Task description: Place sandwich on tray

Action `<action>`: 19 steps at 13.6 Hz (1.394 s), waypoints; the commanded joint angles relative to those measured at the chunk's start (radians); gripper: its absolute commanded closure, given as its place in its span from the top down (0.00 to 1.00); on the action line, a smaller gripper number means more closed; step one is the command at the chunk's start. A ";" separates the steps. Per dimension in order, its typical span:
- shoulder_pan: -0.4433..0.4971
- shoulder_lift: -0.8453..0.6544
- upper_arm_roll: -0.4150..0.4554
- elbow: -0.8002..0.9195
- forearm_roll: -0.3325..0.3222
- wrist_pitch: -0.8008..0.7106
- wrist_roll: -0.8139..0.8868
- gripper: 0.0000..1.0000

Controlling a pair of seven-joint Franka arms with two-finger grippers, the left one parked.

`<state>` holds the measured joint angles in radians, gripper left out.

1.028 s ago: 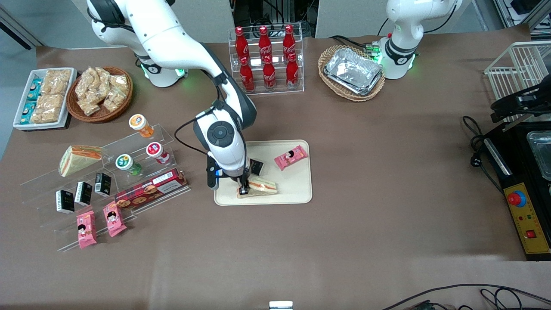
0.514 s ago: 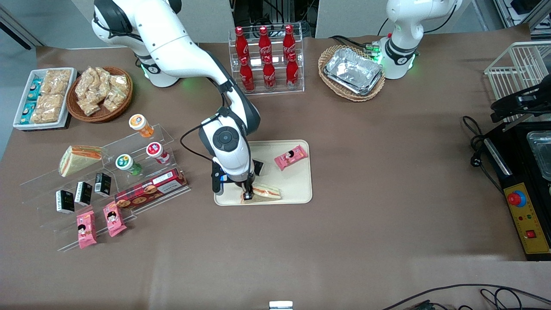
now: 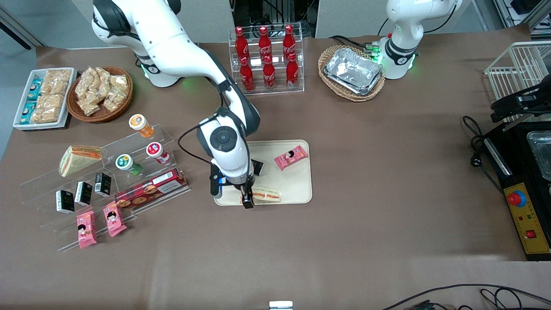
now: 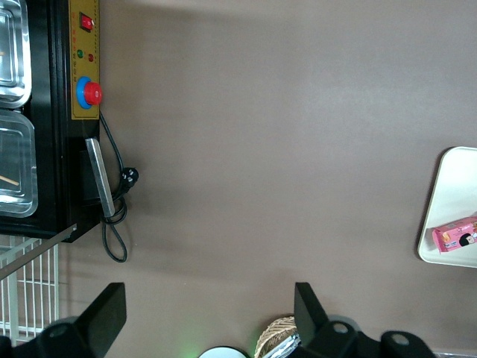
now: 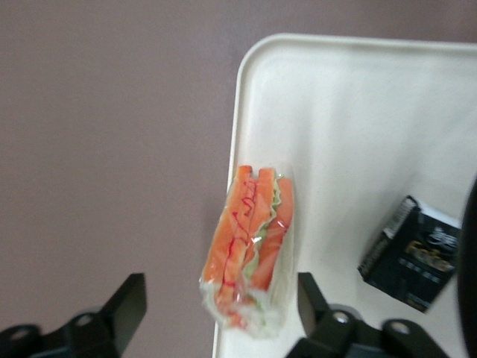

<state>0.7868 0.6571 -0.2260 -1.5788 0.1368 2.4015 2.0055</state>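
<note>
- Sandwich (image 3: pixel 267 194) is lying on the tray (image 3: pixel 297 183), right at the rim nearest the front camera, filling edge up in the wrist view (image 5: pixel 252 250).
- End effector (image 3: pixel 247 201) hangs just above the sandwich's end, over the tray rim; its fingers (image 5: pixel 123 313) are spread wide, nothing between them, not touching the sandwich.
- Also on the tray: a pink packet (image 3: pixel 291 157) and a small black box (image 5: pixel 414 253), both farther from the camera than the sandwich.
- Second sandwich (image 3: pixel 78 159) sits on the clear rack, toward the working arm's end of the surface.
</note>
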 commanded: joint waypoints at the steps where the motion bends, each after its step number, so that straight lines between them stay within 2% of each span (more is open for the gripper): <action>1: -0.015 -0.160 0.001 -0.009 -0.006 -0.197 -0.138 1.00; 3: -0.037 -0.255 -0.004 -0.009 -0.016 -0.359 -0.375 1.00; 5: -0.079 -0.344 -0.050 -0.018 -0.025 -0.486 -0.592 1.00; 8: -0.217 -0.419 -0.082 -0.020 -0.025 -0.608 -1.021 1.00; 10: -0.303 -0.439 -0.087 -0.020 -0.028 -0.645 -1.340 1.00; 12: -0.363 -0.471 -0.110 -0.023 -0.072 -0.653 -1.566 1.00; 14: -0.434 -0.507 -0.113 -0.027 -0.063 -0.653 -1.797 1.00; 17: -0.509 -0.576 -0.113 -0.062 -0.062 -0.653 -2.037 1.00; 19: -0.523 -0.628 -0.121 -0.093 -0.077 -0.654 -2.090 1.00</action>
<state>0.2750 0.1282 -0.3495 -1.5922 0.0855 1.7494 -0.0024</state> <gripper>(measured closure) 0.000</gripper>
